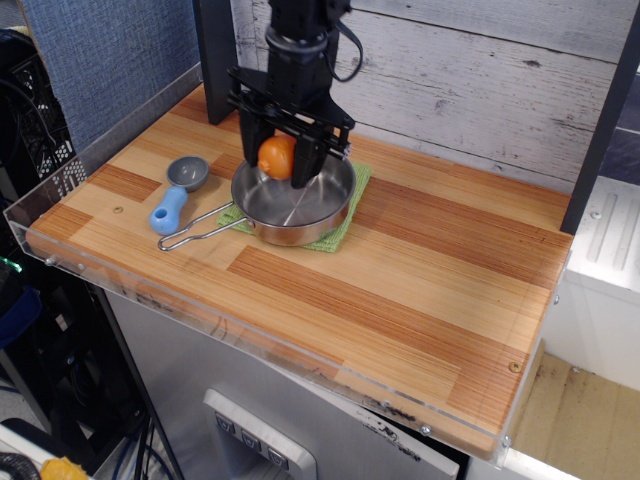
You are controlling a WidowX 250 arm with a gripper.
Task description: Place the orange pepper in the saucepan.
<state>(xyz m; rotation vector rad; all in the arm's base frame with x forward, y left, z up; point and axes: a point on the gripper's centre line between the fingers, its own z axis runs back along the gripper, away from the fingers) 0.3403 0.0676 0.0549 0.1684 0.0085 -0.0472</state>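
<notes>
The orange pepper (277, 157) is held between the black fingers of my gripper (280, 165), which is shut on it. It hangs just above the back-left part of the saucepan (300, 208), a shallow shiny steel pan. The pan's thin wire loop handle (190, 232) points to the front left. The pepper's lower end is visible between the fingers, and it does not touch the pan.
The pan sits on a green cloth (340, 228) on a wooden board (420, 290) with a clear plastic rim. A grey-and-blue scoop (176, 195) lies left of the pan. A whitewashed plank wall and a black post stand behind.
</notes>
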